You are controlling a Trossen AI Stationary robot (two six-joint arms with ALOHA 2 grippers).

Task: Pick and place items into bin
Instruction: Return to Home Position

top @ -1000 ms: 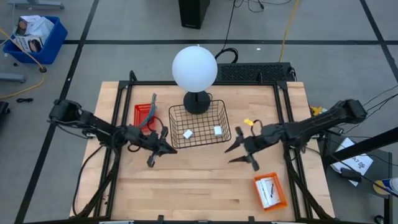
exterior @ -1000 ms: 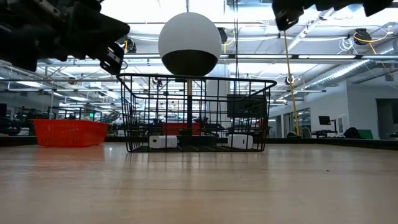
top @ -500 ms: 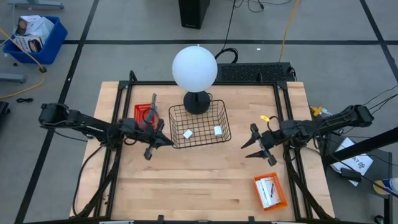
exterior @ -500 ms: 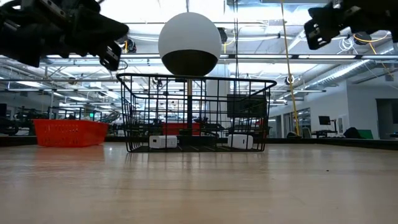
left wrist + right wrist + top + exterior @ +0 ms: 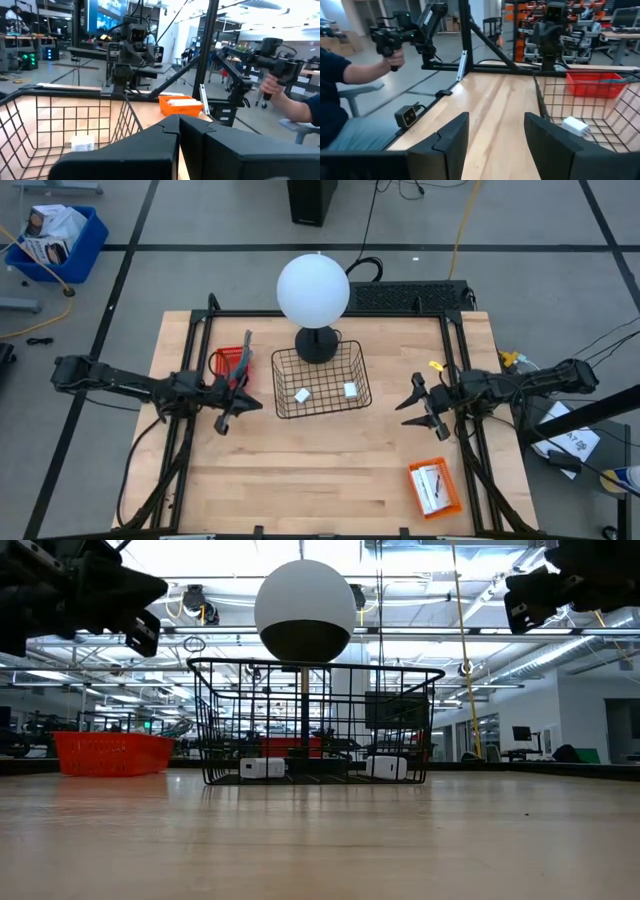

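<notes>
Two small white blocks lie on the floor of the black wire basket at mid-table, in front of the white globe lamp. One block sits toward the basket's left side and the other block toward its right, well apart. In the low view each rests flat with its long side level on the wire. The red bin stands just left of the basket. A teal pen and a grey tool lean out of it, their long axes running toward the table's far edge and tipped slightly right. Near the front right corner of the wooden table the orange bin holds a white card. The card lies lengthwise along the bin, from the near edge toward the far one, with a slight tilt. The left gripper hangs above the table just beside the red bin and the basket's left wall. Its wrist view shows its fingers pressed together with only a seam between them and nothing in their grasp. The right gripper hangs over the table's right side, well apart from the basket and pointing toward it. Its fingers are about half open and empty. Beyond the table a person's hand grips a dark handle.
</notes>
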